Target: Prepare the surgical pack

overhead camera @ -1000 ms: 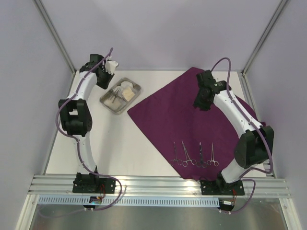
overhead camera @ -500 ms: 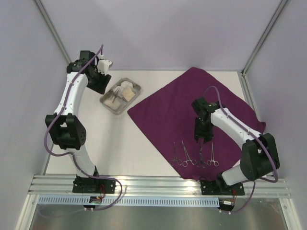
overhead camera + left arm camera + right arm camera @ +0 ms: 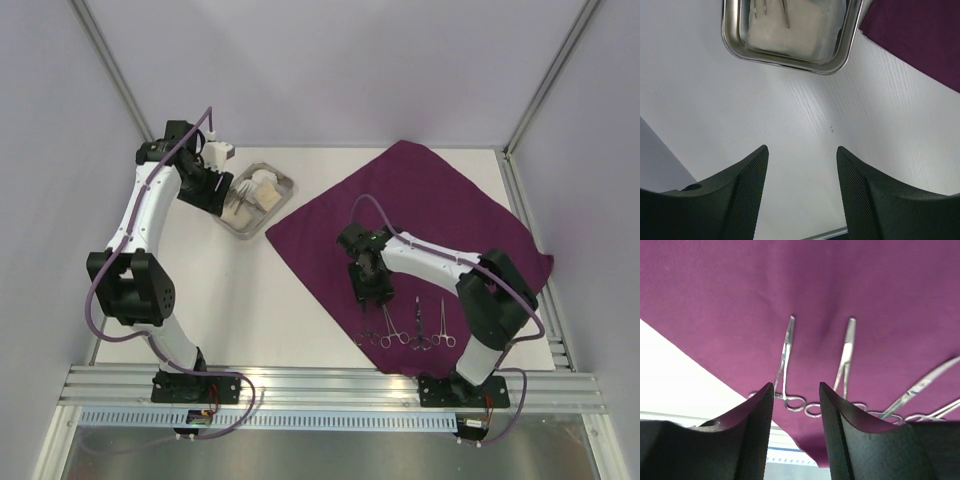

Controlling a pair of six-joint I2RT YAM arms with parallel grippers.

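Four steel clamps (image 3: 418,322) in a row on purple cloth (image 3: 430,200), near edge. Thin, hard, slippy: best to pinch mid-shaft. R claw (image 3: 796,388) open, empty, just above them. L claw (image 3: 802,150) open by tray (image 3: 790,64).

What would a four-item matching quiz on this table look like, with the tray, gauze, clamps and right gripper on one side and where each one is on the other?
Things:
1. steel tray
2. gauze
3. clamps
4. right gripper

Places:
A. in a row on the near corner of the purple cloth
B. on the bare white table, left of the cloth
C. open, hovering just over the clamps
D. inside the tray

Pairs: 1-B, 2-D, 3-A, 4-C
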